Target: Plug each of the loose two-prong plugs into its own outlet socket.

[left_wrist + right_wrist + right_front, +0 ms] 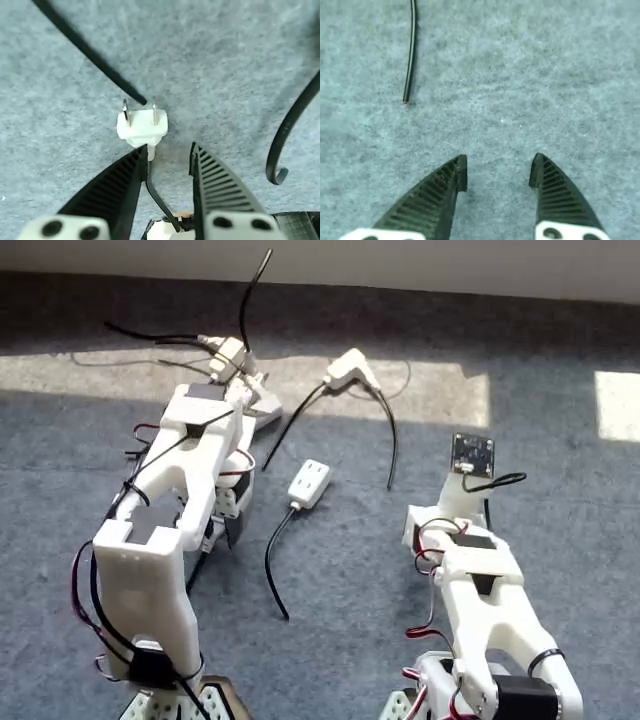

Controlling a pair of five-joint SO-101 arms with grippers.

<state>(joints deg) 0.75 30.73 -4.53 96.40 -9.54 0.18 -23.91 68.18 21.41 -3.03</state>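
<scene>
A white two-prong plug (pixel 142 126) lies on the grey carpet with its prongs pointing away from my left gripper (pixel 169 154). That gripper is open, just short of the plug body, and the plug's thin black cord runs back between the fingers (pixel 131 176). A white outlet socket (pixel 310 482) with a short black cord lies between the two arms. Another white connector body (pixel 350 368) with black cords lies farther back. My right gripper (pixel 498 172) stands open over bare carpet, holding nothing.
The cut end of a black cord (pixel 90 54) stops right beside the plug's prongs, and another cord (pixel 290 127) curves at the side. A thin cord end (pixel 409 60) lies ahead of the right gripper. Both arms stand on grey carpet (pixel 360 570).
</scene>
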